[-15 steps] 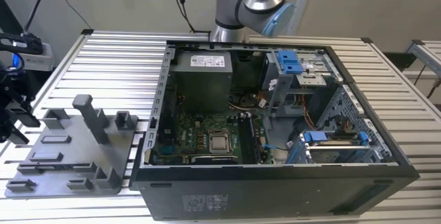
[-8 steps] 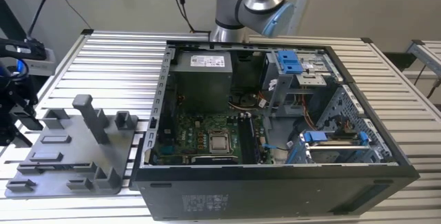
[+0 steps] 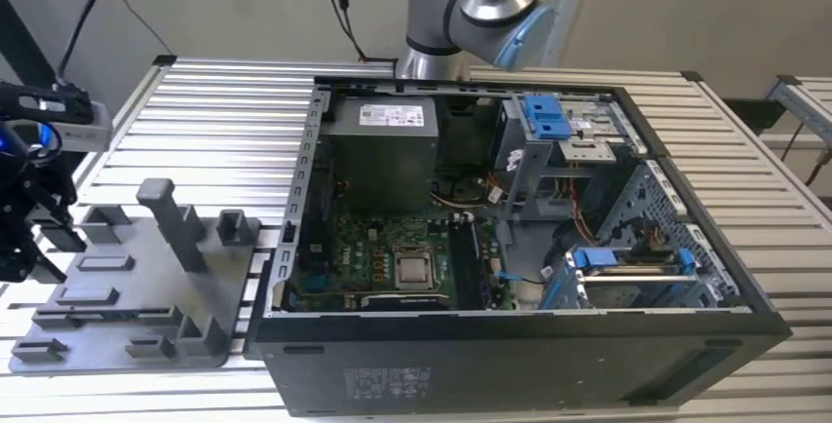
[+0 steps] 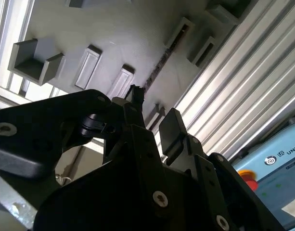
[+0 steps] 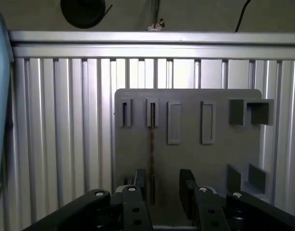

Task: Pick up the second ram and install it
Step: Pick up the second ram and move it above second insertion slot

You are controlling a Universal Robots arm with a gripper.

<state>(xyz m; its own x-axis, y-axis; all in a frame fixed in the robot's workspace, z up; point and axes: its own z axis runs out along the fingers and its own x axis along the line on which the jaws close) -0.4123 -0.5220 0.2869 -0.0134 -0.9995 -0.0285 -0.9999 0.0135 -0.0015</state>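
Where the grey fixture plate (image 5: 190, 159) lies on the slatted aluminium bench (image 5: 65, 120), the second ram (image 5: 152, 139) is seen standing on edge in one narrow slot of the plate, as a thin dark strip. The gripper (image 5: 162, 187) is positioned over the plate with its fingers (image 5: 140, 183) spread apart. The ram's near end is lined up with the gap between them, closer to one finger; whether it is touched cannot be told. In the exterior view the gripper (image 3: 33, 238) is found at the exterior view's left, well apart from the open computer case (image 3: 520, 365).
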